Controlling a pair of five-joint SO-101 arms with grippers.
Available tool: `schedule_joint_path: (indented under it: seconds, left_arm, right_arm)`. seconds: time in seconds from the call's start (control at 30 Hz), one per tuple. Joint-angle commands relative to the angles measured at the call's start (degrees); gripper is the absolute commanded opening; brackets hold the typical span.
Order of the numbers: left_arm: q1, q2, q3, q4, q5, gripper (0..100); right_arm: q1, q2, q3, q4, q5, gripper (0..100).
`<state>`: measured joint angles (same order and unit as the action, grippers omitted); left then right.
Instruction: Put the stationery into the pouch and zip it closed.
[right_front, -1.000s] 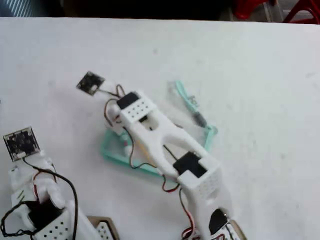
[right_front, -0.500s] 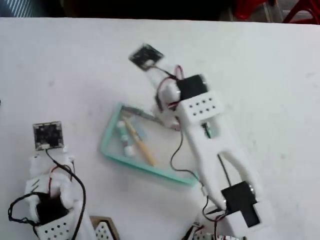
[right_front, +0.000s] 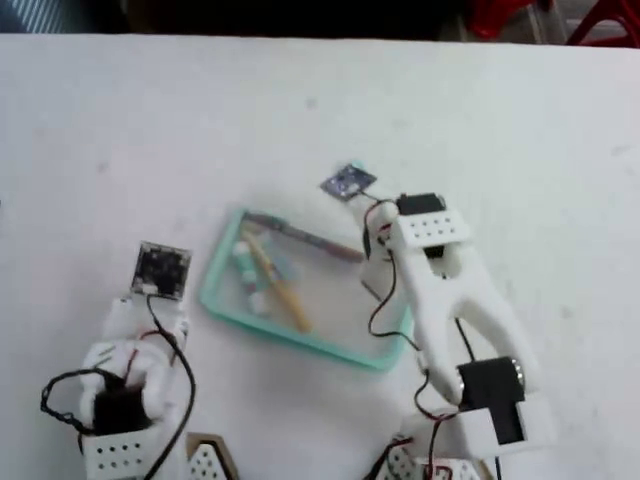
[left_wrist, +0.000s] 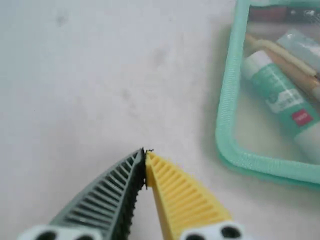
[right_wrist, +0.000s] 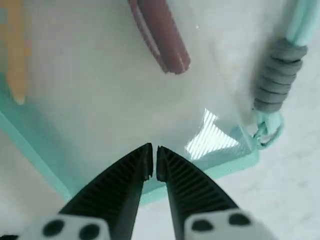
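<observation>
Mint-green piping edges a clear plastic pouch (right_front: 285, 332) lying flat near the middle of a white table (right_front: 500, 120). Inside it, towards one end, lie a white and green glue stick (right_front: 250, 275) and a yellow pencil (right_front: 278, 290), side by side. A dark maroon pen (right_front: 310, 238) lies along the pouch's far edge.

From the high view, the left arm sits at the near left of the table, apart from the pouch. Its left gripper (left_wrist: 145, 154), one finger grey and one yellow, has its tips pressed together with nothing between them, above bare table just beside the pouch's end.

The right gripper (right_wrist: 154, 152), with black fingers, is over the opposite corner of the pouch. Its tips are almost touching and hold nothing. A grey ribbed zipper pull (right_wrist: 277, 75) on a mint cord lies close by that corner.
</observation>
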<state>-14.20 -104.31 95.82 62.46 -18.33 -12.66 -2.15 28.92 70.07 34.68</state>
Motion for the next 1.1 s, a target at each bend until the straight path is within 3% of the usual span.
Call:
schedule_joint_path:
  seconds: [0.0, 0.17, 0.37, 0.63, 0.8, 1.07]
  left_arm:
    - [1.8, -0.3, -0.4, -1.9, -0.8, 3]
    - [1.8, -0.3, -0.4, -0.7, -0.8, 3]
    - [1.8, -0.3, -0.4, -0.8, -0.8, 2]
    - [1.7, -0.3, -0.4, -1.1, -0.8, 3]
    - [1.7, -0.3, -0.4, -1.1, -0.4, 3]
    - [1.9, -0.3, -1.2, -2.2, -0.7, 3]
  right_arm:
    - [0.6, 2.7, -0.3, -4.7, 0.5, 1.7]
    - [2.7, 14.4, -8.4, -9.2, -0.3, 1.7]
    - [7.7, 25.2, -23.4, -8.7, -7.3, 1.7]
    - [4.5, 25.8, -26.5, -5.7, -7.6, 1.7]
    - [3.7, 16.7, -26.0, 1.5, -7.6, 1.7]
    - [3.6, -11.0, -15.7, 2.2, -8.9, 1.7]
